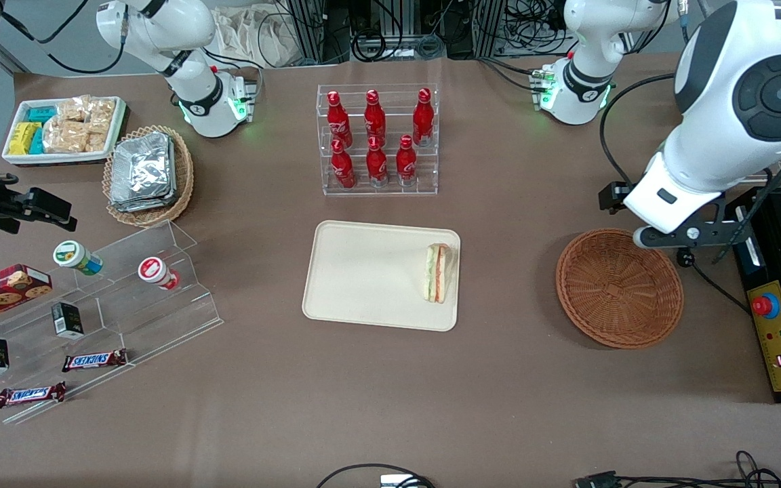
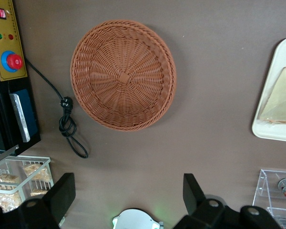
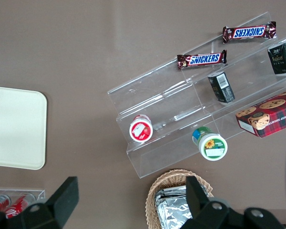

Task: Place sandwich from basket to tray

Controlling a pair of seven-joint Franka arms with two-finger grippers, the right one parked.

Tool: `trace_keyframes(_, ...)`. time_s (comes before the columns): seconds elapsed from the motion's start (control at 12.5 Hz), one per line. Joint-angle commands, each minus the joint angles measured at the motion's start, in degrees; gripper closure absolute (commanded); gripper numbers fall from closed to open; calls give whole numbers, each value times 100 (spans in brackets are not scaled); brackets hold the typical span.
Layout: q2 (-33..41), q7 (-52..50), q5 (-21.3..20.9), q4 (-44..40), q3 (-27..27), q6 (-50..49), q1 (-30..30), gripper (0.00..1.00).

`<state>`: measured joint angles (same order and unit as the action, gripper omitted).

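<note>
Sandwich lies on tray; soft, light, slippery wrap, best held across its flat faces. Gripper above basket, jaws open, empty.

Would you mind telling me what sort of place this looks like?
Probably a robotics lab staged as a snack counter: mounted arms, an emergency-stop box, and a rack of red bottles. The sandwich lies on the tray; the open end effector hangs above the empty basket.

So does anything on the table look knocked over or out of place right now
Nothing stands out. The sandwich lies inside the tray near its edge, the basket sits upright and empty, and the open gripper hangs above the table beside the basket.
</note>
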<state>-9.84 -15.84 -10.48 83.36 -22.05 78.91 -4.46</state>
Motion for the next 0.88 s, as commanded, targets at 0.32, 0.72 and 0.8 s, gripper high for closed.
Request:
trace_keyframes(0.32, 456, 723, 249, 426, 216, 54, -398, 0)
trace_keyframes(0.72, 1010, 1250, 547, 1190, 1333, 598, 173, 0)
trace_keyframes(0.8, 1036, 1250, 547, 1209, 1422, 625, 217, 0)
